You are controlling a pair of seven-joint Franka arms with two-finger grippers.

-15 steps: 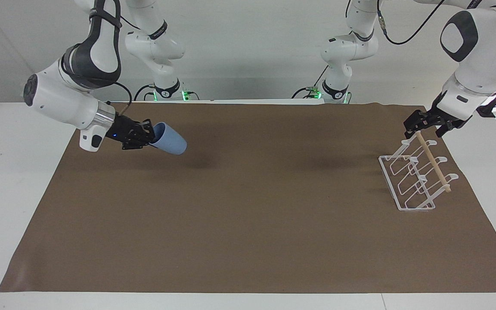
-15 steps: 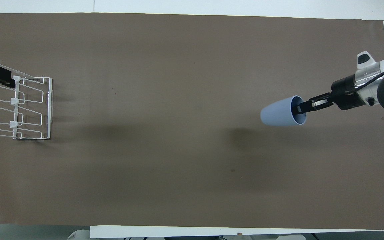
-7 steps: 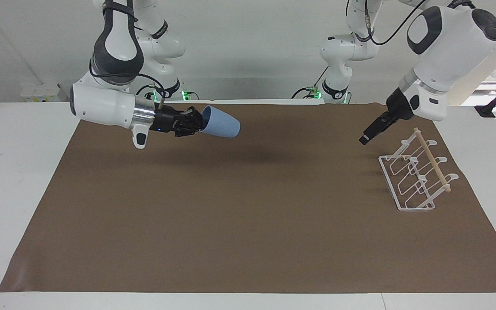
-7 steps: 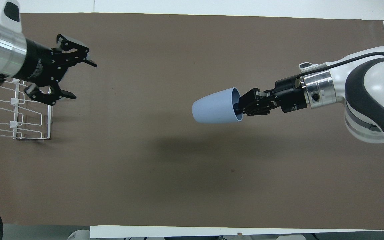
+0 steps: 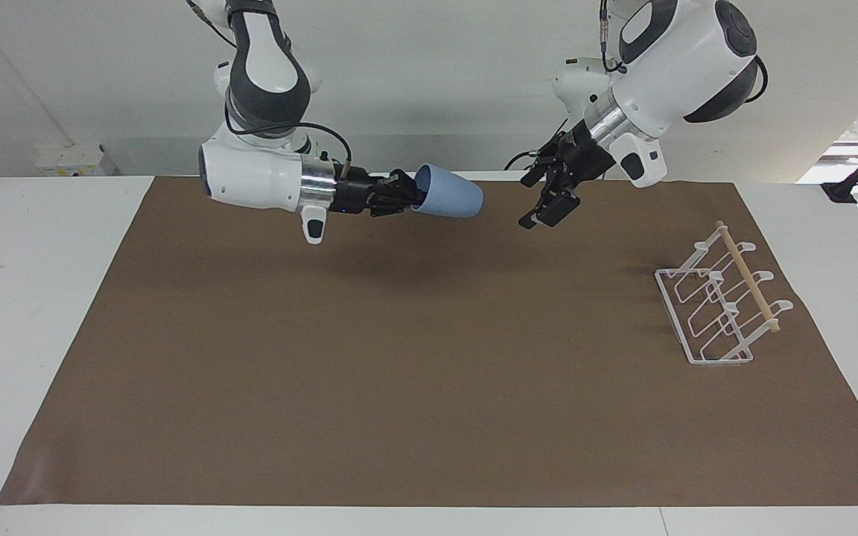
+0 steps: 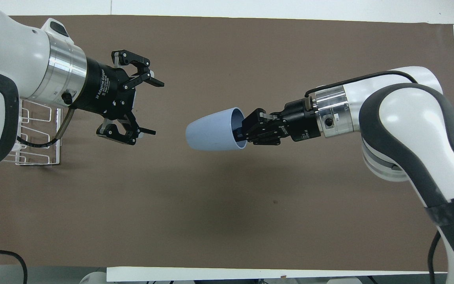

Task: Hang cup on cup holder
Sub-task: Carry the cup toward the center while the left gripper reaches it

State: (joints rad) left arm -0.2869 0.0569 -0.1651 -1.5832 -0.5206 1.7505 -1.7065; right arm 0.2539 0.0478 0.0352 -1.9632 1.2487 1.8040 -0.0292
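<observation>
Holding the cup [image 5: 449,201] on its side in mid-air, our right gripper [image 5: 408,198] pinches its rim, one finger inside the mouth, base pointing at our left gripper [image 5: 541,199]. We see that left gripper up over the brown mat [image 5: 429,357], fingers spread wide, facing the cup's base with a clear gap between them. We spot the cup holder [image 5: 719,305] standing on the mat toward the left arm's end, well apart from both.
</observation>
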